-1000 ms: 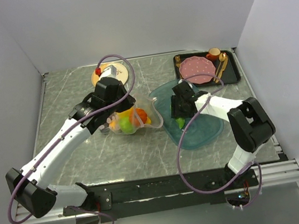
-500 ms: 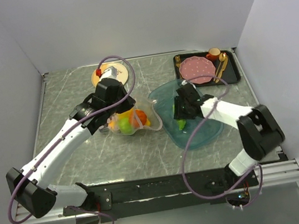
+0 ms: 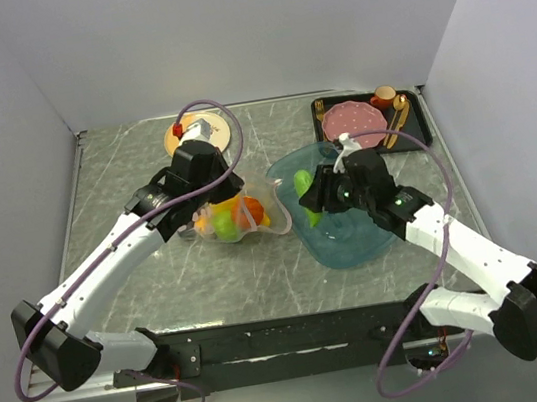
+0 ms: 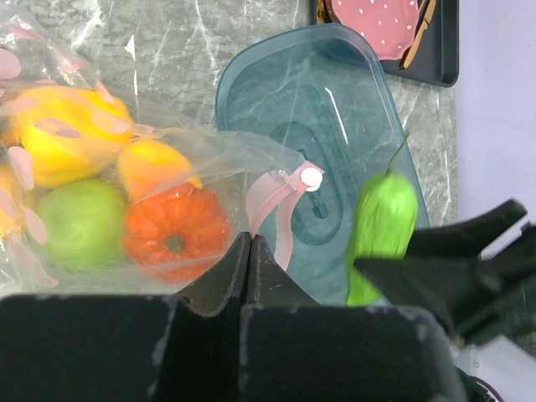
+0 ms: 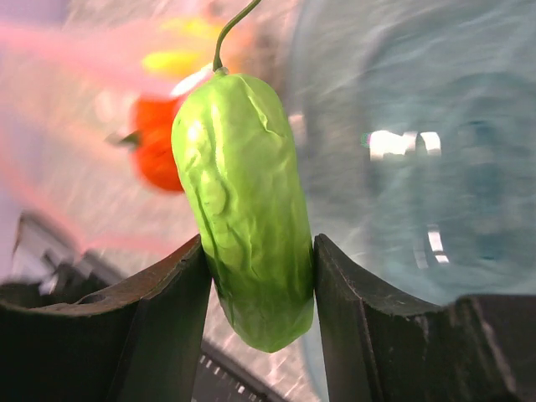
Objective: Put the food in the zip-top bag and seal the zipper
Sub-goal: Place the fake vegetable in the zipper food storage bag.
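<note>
The right gripper (image 5: 261, 272) grasped the cucumber (image 5: 243, 193) (stem end forward); the bag (image 4: 167, 155) lay to its left, edge pinched in the clenched left gripper (image 4: 249, 251).

Zip-top bag (image 3: 240, 215): clear, floppy, pale dot print, slumped just left of the teal tray (image 3: 361, 243). Its mouth faces the tray and one lip is pinched in the closed left gripper (image 4: 249, 249).

Zipper (image 4: 266, 199): pale-pink strip, unsealed, curling loose at the tray-side mouth, with a white round tab at its end.

Bunched together inside the bag: yellow pepper (image 4: 63, 142), green apple (image 4: 79, 222), orange piece (image 4: 155, 167), red-orange tomato (image 4: 176, 230). The tomato is nearest the tray.

Cucumber (image 5: 247, 209): green, wrinkled, thin stem, outside the bag. It is clamped between the right gripper (image 5: 258, 255) fingers and held in the air over the tray's left part, stem end toward the back of the table.
</note>
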Action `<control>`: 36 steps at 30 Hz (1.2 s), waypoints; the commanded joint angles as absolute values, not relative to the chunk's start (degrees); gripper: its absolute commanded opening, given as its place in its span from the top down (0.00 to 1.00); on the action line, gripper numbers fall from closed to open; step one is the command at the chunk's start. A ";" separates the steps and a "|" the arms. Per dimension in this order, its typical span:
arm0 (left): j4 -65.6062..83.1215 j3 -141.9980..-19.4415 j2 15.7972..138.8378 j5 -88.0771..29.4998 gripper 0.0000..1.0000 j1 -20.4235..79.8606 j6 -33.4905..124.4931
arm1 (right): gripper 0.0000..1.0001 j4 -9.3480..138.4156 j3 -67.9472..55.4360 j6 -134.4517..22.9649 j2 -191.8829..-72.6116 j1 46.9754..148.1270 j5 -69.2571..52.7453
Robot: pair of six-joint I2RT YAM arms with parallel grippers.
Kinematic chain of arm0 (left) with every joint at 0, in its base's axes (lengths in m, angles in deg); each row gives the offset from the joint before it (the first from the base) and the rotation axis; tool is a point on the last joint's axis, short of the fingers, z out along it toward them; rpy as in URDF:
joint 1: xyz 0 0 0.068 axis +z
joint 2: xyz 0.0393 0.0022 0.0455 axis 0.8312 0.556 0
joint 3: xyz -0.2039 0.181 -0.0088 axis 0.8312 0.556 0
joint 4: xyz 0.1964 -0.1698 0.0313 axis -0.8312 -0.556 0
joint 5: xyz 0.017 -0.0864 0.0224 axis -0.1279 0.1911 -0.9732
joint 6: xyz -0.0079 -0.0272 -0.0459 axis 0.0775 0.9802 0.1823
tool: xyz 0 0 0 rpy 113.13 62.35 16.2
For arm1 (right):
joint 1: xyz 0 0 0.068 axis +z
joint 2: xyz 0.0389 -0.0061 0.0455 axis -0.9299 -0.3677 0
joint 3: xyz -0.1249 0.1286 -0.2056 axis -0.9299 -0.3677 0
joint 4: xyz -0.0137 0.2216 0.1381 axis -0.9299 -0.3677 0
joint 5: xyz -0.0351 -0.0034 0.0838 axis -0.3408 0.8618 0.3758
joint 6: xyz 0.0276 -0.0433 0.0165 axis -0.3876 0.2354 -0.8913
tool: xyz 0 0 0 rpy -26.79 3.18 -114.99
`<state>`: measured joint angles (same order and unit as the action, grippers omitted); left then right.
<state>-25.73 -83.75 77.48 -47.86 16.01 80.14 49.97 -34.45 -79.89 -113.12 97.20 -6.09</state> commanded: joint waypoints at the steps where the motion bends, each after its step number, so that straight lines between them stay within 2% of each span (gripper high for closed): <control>1: -24.46 -84.75 77.32 -47.57 0.99 15.88 80.06 | 0.65 51.33 -33.20 -78.11 -111.90 101.37 -1.66; 18: -23.76 -84.31 77.06 -46.87 0.99 15.88 80.06 | 0.66 46.15 -25.20 -70.64 -122.87 107.62 5.37; 36: -24.02 -82.56 75.39 -44.49 0.99 15.96 79.01 | 0.60 45.71 -13.78 -70.28 -134.13 107.71 -4.03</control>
